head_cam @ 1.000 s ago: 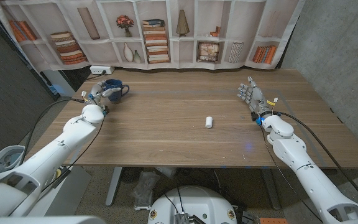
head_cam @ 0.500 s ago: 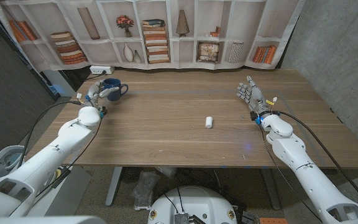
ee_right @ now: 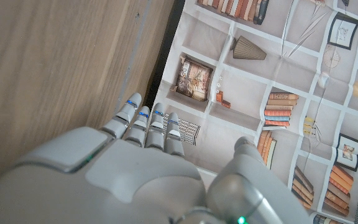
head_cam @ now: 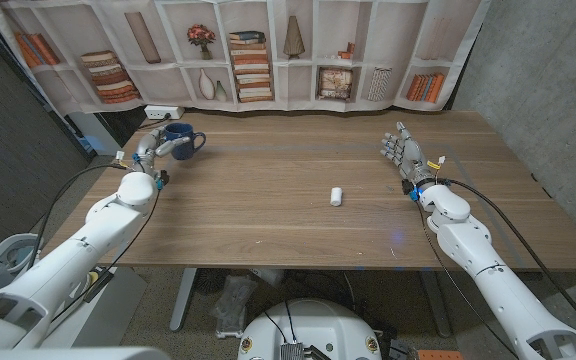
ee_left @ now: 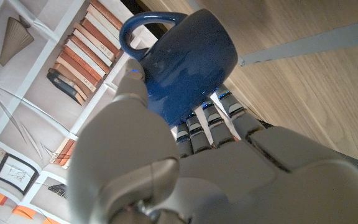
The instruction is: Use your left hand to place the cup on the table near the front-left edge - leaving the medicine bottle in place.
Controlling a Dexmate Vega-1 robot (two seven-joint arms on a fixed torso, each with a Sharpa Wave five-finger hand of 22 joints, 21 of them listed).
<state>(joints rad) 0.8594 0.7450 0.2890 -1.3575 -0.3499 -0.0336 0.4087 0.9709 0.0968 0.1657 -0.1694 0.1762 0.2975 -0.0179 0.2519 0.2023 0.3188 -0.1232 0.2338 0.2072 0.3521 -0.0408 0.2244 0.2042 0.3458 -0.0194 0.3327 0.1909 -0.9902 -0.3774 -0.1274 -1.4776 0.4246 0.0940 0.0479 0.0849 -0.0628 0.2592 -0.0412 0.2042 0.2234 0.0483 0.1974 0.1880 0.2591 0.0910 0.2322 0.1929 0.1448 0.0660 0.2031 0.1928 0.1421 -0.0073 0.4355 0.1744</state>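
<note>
A dark blue cup (head_cam: 179,137) with a handle hangs just above the table's far left, held by my left hand (head_cam: 154,147). In the left wrist view the cup (ee_left: 182,62) is wrapped by that hand (ee_left: 185,162), thumb along one side and fingers under the other. A small white medicine bottle (head_cam: 336,196) lies on its side near the middle of the table, far from both hands. My right hand (head_cam: 401,153) stands on the right side with its fingers apart and holds nothing; in the right wrist view that hand (ee_right: 148,168) is also bare.
The wooden table (head_cam: 268,230) spans the view, its left edge close to the cup. A printed bookshelf backdrop (head_cam: 248,50) hangs behind the far edge. A white power strip (head_cam: 163,112) lies beyond the back-left corner. Cables run along both arms.
My left hand has raised the cup a little. The right hand and the bottle have stayed put.
</note>
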